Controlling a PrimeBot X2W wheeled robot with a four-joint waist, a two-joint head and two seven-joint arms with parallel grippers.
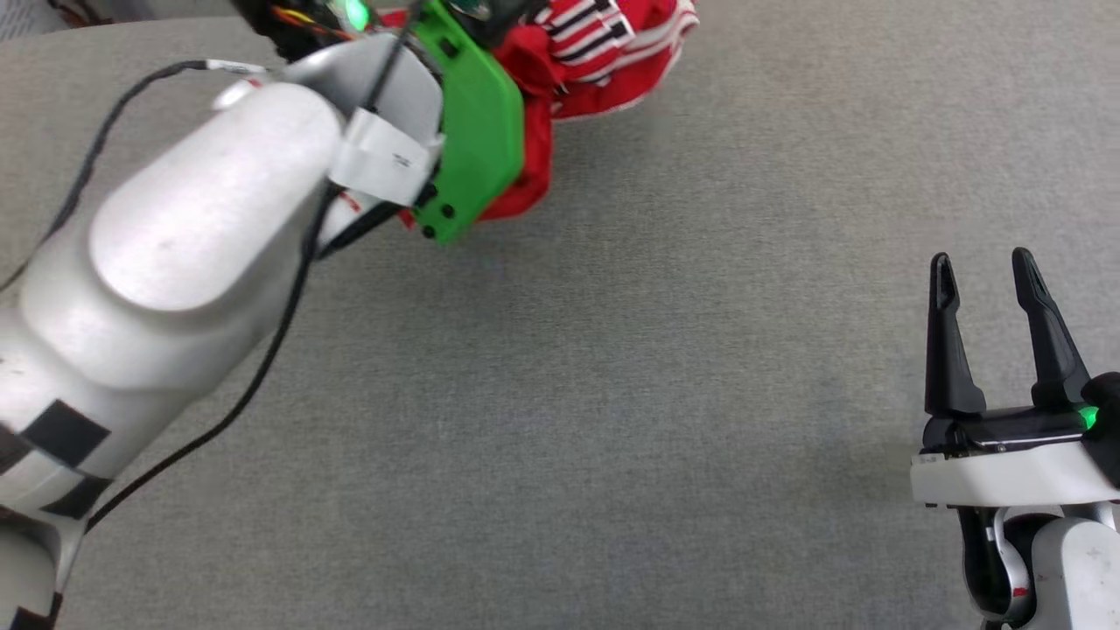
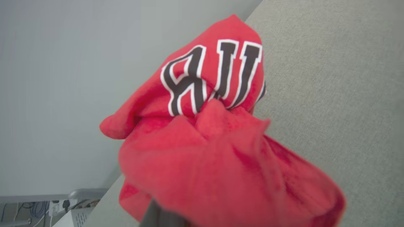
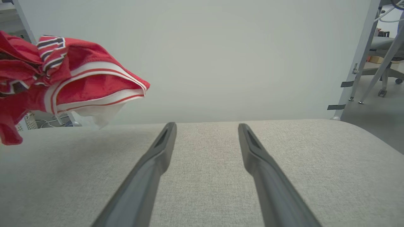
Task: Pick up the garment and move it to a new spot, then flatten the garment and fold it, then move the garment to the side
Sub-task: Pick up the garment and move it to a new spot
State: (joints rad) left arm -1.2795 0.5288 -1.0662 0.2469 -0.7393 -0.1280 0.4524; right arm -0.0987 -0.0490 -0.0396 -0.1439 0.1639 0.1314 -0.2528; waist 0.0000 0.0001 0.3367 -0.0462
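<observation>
The garment (image 1: 604,52), red with striped trim, hangs bunched at the top of the head view, clear of the table. My left arm's green wrist mount (image 1: 477,122) covers that gripper there. In the left wrist view the garment (image 2: 205,142) shows black letters outlined in white. It wraps my left gripper, which is shut on it; only part of one dark finger (image 2: 156,216) peeks out below the cloth. The right wrist view has the garment (image 3: 79,85) hanging at the left above the table. My right gripper (image 1: 982,262) (image 3: 206,126) rests open and empty at the lower right.
A grey fabric-covered table (image 1: 612,394) spreads under both arms, its far edge meeting a pale wall (image 3: 221,47). Past the table's edge sit a power strip and cables (image 2: 60,205). Metal frame legs (image 3: 356,72) stand off the right side.
</observation>
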